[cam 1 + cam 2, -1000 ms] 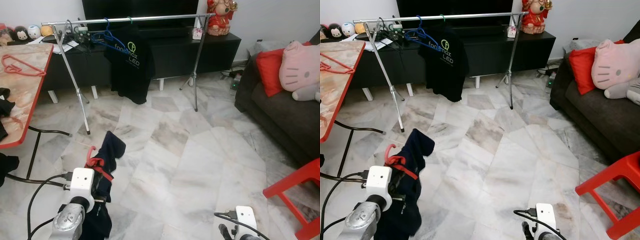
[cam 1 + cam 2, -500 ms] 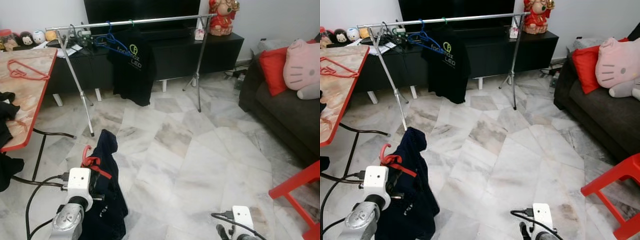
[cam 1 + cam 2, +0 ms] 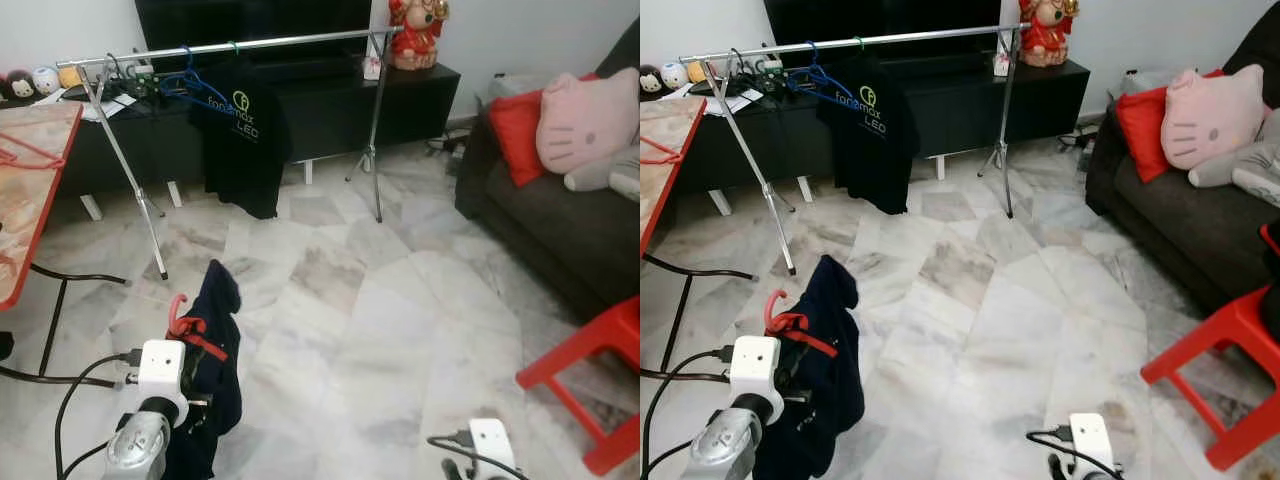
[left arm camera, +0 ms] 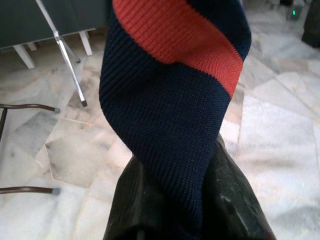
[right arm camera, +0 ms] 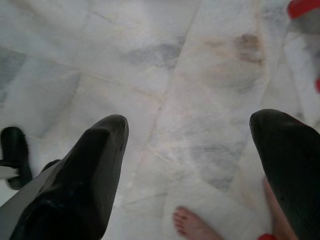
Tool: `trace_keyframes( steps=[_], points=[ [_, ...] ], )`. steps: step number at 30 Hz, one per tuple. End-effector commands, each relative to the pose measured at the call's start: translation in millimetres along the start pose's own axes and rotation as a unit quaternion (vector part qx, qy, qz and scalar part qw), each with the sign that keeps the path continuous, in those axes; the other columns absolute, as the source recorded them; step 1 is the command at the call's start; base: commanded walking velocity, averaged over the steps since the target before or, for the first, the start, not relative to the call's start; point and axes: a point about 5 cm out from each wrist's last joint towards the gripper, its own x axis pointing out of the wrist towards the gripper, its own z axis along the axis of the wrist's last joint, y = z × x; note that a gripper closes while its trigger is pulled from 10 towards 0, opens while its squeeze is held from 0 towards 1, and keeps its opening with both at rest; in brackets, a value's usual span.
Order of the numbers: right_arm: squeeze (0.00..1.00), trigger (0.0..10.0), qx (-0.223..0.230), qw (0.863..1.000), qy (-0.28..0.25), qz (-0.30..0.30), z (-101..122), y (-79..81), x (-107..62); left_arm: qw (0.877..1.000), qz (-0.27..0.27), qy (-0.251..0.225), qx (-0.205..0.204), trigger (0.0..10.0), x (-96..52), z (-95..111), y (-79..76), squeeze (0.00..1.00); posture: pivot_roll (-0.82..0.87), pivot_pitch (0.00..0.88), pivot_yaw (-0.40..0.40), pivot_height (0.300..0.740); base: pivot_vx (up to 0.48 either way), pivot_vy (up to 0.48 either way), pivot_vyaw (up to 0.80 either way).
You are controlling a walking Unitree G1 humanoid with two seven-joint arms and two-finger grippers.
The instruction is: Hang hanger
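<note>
Although the red hanger (image 3: 186, 322) with its navy garment (image 3: 825, 370) is pinched between the fingers of the left gripper (image 4: 185, 200), low before the robot, it has not yet been hung: the clothes rail (image 3: 240, 45) is well apart across the marble floor (image 3: 400, 300). The right gripper (image 5: 187, 165) is held low, fingers spread, empty. Compared with the earlier frames, the scene is shifted leftward, so the camera has been turned; the hold appears unchanged.

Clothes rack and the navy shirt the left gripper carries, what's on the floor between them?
Just marble floor between the clothes rack and the navy shirt in the left gripper, per the left eye view.
</note>
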Motion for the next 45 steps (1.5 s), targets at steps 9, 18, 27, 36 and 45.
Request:
trace_keyframes(
  steps=[9,18,27,36,45],
  points=[
    [0.00,10.0,-0.004,1.000,0.002,-0.017,-0.5,7.6,1.4,0.999,0.019,-0.023,0.012,10.0,-1.7,7.4,14.3,0.00,0.08,0.000,-0.051,0.740,0.000,-0.428,0.00],
    [0.00,10.0,0.008,1.000,0.008,-0.027,-3.9,3.6,0.5,0.999,-0.004,-0.042,-0.016,10.0,-0.7,9.2,2.1,0.00,0.07,0.000,-0.051,0.740,0.000,0.000,0.00],
    [0.00,10.0,0.012,1.000,0.009,-0.026,-3.7,-0.6,0.0,0.998,-0.006,-0.044,-0.032,10.0,-1.9,10.5,1.4,0.00,0.09,0.000,-0.059,0.740,0.069,0.000,0.00],
    [0.00,10.0,0.035,0.998,0.007,-0.043,-2.8,-5.9,-0.6,0.998,-0.017,-0.042,-0.034,10.0,2.4,10.5,-5.6,0.00,0.09,0.000,-0.052,0.740,0.328,0.000,0.00],
    [0.00,10.0,0.035,0.999,0.004,-0.034,-0.8,-1.5,0.3,0.998,-0.011,-0.045,-0.033,10.0,5.6,13.2,-2.8,0.00,0.07,0.000,-0.033,0.740,0.332,0.000,0.00]
  ],
)
